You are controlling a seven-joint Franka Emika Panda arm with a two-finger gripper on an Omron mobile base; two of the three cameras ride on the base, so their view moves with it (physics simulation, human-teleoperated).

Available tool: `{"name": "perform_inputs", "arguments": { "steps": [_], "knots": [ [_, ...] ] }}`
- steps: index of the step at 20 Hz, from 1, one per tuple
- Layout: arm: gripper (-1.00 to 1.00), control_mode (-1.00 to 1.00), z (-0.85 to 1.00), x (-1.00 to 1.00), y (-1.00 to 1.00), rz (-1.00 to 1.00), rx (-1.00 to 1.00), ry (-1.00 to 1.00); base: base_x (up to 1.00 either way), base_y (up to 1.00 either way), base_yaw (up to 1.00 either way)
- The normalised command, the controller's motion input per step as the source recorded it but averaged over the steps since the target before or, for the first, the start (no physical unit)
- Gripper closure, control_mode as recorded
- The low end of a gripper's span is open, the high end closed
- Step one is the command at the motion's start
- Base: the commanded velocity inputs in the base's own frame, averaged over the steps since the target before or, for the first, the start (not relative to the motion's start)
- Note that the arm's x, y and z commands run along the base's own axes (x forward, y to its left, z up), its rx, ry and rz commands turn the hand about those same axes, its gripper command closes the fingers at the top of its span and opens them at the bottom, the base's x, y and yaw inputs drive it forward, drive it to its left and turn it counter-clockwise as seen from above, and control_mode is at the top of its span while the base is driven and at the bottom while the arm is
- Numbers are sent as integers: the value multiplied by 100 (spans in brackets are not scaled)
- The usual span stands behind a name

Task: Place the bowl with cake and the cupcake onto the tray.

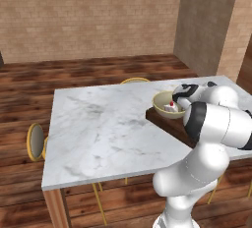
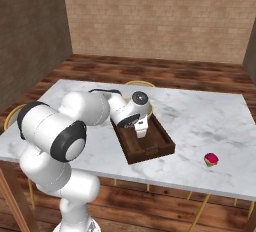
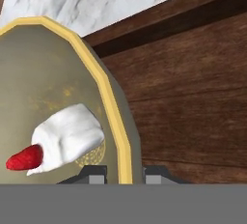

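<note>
The tan-yellow bowl with cake point(image 1: 165, 105) is at the left end of the dark wooden tray point(image 1: 170, 125); whether it rests on the tray or hangs just above it I cannot tell. My gripper point(image 1: 180, 102) is shut on the bowl's right rim. In the hand view the two fingertips point(image 3: 96, 174) straddle the yellow rim of the bowl point(image 3: 58, 73), with the white cake slice point(image 3: 67, 138) and its red top inside and the tray point(image 3: 193, 97) floor beyond. The cupcake point(image 2: 211, 159) stands on the marble to the right of the tray point(image 2: 150, 148), apart from my gripper point(image 2: 141, 132).
The white marble counter point(image 1: 98, 128) spreads wide to the left of the tray. A yellow-framed stool point(image 1: 35, 141) stands at its left side and another chair back point(image 1: 135, 80) peeks over the far edge. Brick walls lie beyond.
</note>
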Motion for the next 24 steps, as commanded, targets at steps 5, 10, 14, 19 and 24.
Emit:
{"name": "perform_inputs", "arguments": {
  "steps": [5, 10, 14, 19, 24],
  "knots": [
    [100, -100, 0, 0, 0, 0, 0, 1, 0, 0, 0],
    [100, -100, -2, 0, 0, 0, 0, 3, 0, 0, 0],
    [100, -100, -6, 0, 0, 0, 0, 3, 0, 0, 0],
    [100, -100, -4, 0, 0, 0, 0, 2, 0, 0, 0],
    [-100, -100, 0, 0, 0, 0, 0, 0, 0, 0, 0]
  ]
}}
